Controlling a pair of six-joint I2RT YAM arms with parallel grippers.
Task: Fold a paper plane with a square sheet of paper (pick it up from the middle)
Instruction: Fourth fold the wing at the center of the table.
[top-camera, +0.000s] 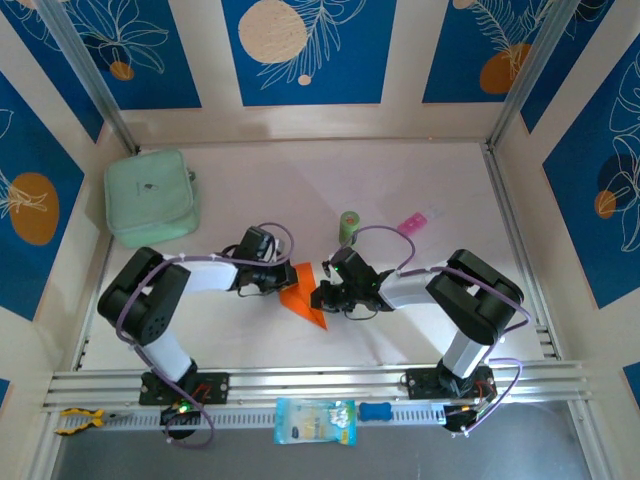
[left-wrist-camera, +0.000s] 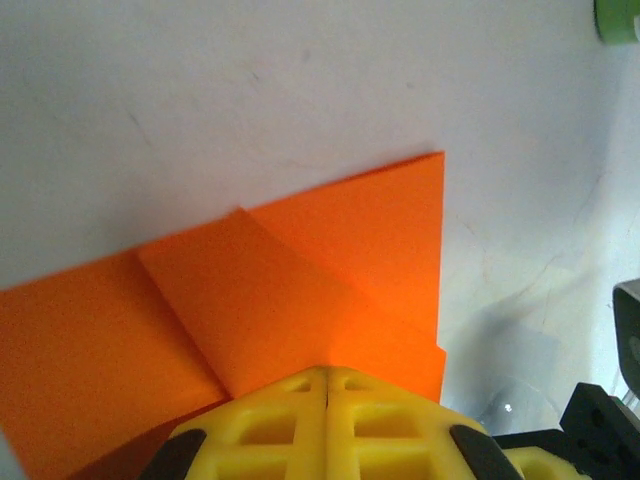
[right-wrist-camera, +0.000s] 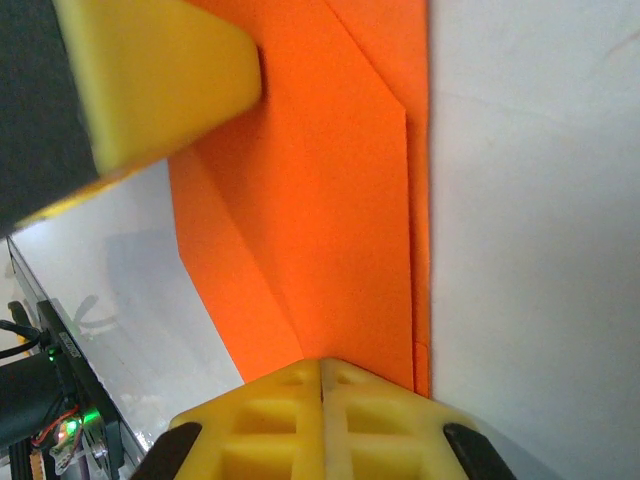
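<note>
The left gripper (left-wrist-camera: 327, 378), yellow jaws shut tight with nothing between them, presses its tip onto the left side of the square sheet of paper (left-wrist-camera: 300, 290). The right gripper (right-wrist-camera: 320, 368), closed the same way, pins the right side. The sheet lies partly folded on the counter (top-camera: 250, 335) between the arms. For a sharp crease, I'd anchor one tip and slide the other along the fold.

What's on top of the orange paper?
On the orange paper: its own folded flap, plus the shut left gripper and right gripper at its edges. Anything beneath them is covered.
</note>
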